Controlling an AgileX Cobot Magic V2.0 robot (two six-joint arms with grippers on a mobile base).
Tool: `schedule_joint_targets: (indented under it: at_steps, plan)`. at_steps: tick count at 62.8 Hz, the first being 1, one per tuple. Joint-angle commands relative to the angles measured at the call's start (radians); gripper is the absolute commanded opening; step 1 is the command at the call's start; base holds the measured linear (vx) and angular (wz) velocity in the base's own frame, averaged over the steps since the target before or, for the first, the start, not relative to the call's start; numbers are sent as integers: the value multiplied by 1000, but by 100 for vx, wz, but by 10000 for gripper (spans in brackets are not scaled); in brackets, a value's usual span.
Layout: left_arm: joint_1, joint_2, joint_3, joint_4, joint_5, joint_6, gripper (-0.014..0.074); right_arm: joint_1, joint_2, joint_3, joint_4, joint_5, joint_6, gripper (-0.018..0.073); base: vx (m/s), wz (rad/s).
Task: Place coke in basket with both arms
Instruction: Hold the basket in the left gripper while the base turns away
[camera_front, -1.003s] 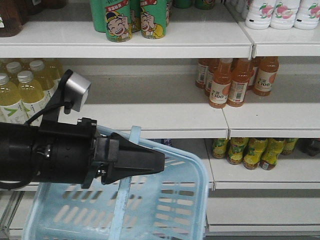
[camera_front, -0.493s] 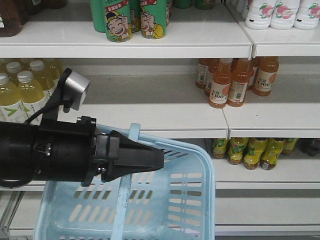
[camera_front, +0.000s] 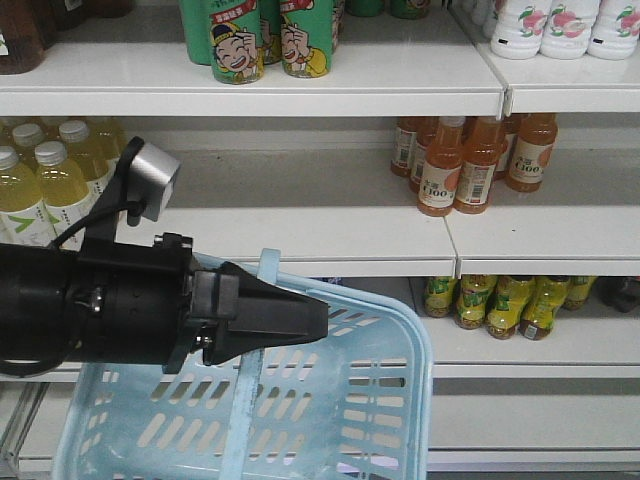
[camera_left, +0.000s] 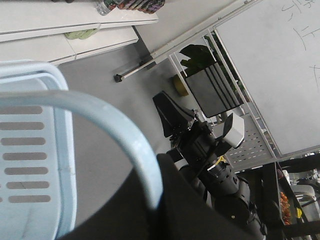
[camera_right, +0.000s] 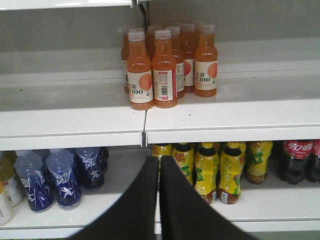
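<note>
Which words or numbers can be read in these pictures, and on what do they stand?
"C100": label of the orange bottles.
Coca-Cola script, partly cut off: red label of a dark bottle.
Too blurred to read: print on the green cans, blue bottles, whiteboard scribble.

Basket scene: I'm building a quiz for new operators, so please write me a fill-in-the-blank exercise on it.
The basket is light ___.
The right gripper is ___, holding nothing.
The orange bottles stand on the shelf ___ the yellow bottles.
Missing: blue; shut; above.
</note>
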Motion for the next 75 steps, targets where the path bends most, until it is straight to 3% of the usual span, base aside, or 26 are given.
schedule_joint_targets:
  at_steps: [1, 46, 75]
  plan:
    - [-7, -29, -28, -78, 9, 5, -6, -5, -13, 8, -7, -72, -10, -6, 0, 0]
    - [-7, -29, -28, -78, 9, 5, -6, -5, -13, 8, -7, -71, -10, -6, -1, -5]
    - [-7, -29, -28, -78, 8, 5, -6, -5, -13, 8, -7, -71, -10, -6, -5, -47]
